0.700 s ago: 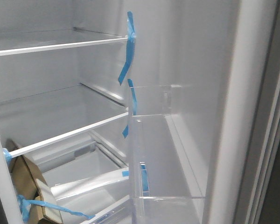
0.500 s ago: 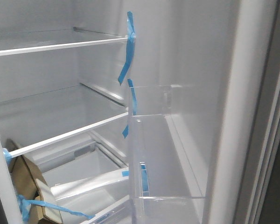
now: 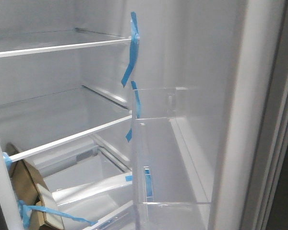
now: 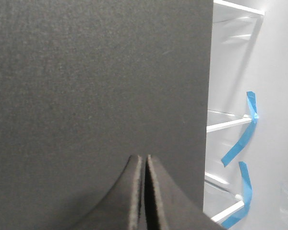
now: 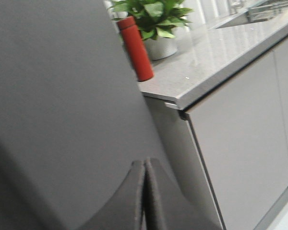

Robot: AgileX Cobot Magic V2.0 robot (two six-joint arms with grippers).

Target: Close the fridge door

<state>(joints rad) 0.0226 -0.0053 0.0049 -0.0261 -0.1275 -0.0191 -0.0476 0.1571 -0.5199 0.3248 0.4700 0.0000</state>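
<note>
In the front view the fridge door point(image 3: 216, 72) stands open at the right. Its white inner face carries a clear plastic bin point(image 3: 158, 158) and a white edge seal point(image 3: 252, 120). Neither gripper shows in that view. In the right wrist view my right gripper point(image 5: 145, 162) is shut and empty, its tips at the door's matte dark grey outer face point(image 5: 62, 96). In the left wrist view my left gripper point(image 4: 145, 158) is shut and empty, close to a dark grey panel point(image 4: 96, 76) beside the open fridge interior.
White-edged glass shelves point(image 3: 62, 45) with blue tape point(image 3: 132, 48) fill the fridge, and a brown cardboard box point(image 3: 29, 187) sits low at the left. In the right wrist view a grey countertop point(image 5: 221, 52) over light grey cabinet fronts point(image 5: 245, 139) holds a red bottle point(image 5: 137, 48) and a potted plant point(image 5: 156, 19).
The dark strip at the door's right edge has widened a little, so the door has swung very slightly. The shelves and the box have not moved.
</note>
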